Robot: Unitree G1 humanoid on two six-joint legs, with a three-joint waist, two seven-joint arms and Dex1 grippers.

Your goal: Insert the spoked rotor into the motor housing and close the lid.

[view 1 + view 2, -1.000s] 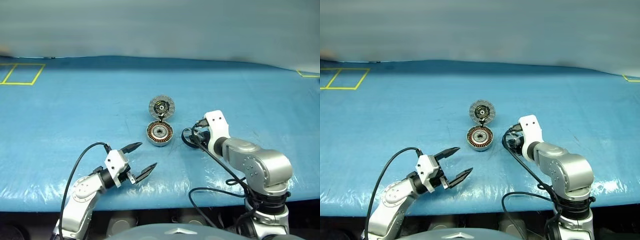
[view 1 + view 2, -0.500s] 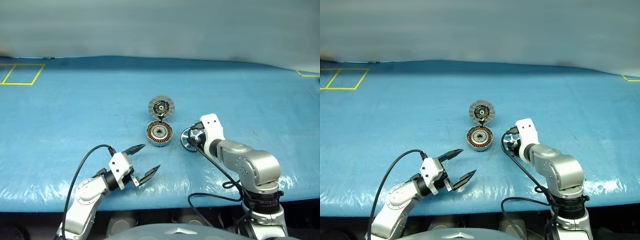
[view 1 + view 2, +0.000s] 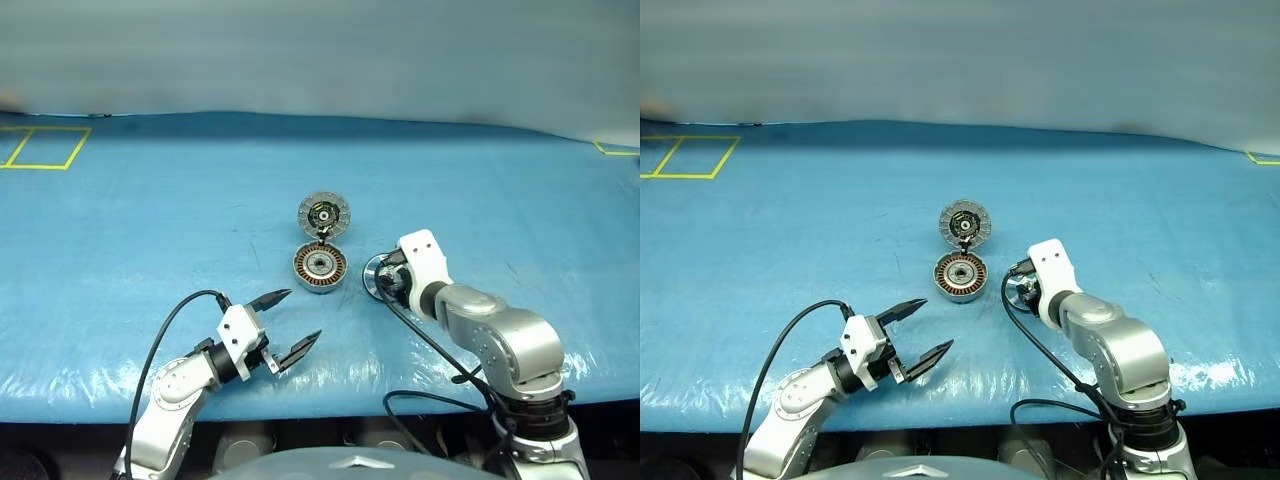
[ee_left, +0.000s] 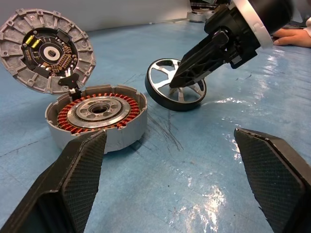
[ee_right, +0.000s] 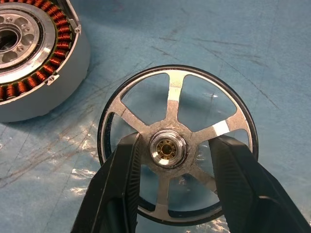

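Now right gripper (image 5: 167, 148) jaws straddling spoked rotor (image 5: 194, 104) hub — motor housing (image 4: 97, 119) beside

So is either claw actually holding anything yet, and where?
Not clearly. The right gripper has a finger either side of the spoked rotor's silver hub, but small gaps remain. The left gripper is open, holding nothing.

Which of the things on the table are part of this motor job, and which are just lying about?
Job:
spoked rotor, right gripper astride its hub
motor housing, open
lid, hinged up

Lying about:
blue table cover
yellow tape marks
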